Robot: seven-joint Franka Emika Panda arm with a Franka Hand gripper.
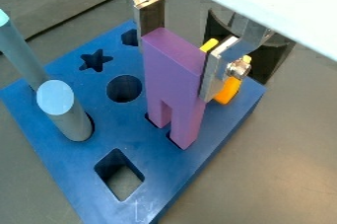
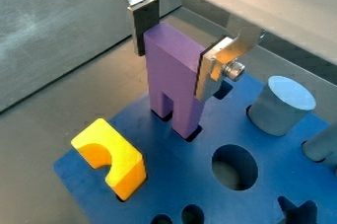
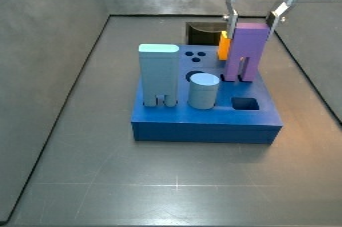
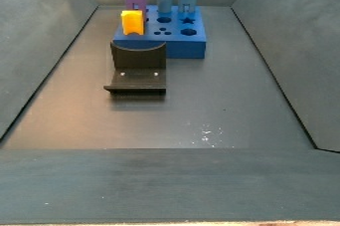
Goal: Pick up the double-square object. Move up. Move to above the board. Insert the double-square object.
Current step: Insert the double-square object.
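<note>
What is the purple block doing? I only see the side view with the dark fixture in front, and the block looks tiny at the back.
Observer: In both wrist views the purple block stands upright, and its two legs reach down to the top of the blue board.
Operator: Is the gripper holding it?
Observer: Yes. The gripper has one finger on each side of the block near its top, with the pads against it.
Operator: Is any hole left over?
Observer: In a wrist view a square hole near one corner of the board is open, with nothing in it.
</note>
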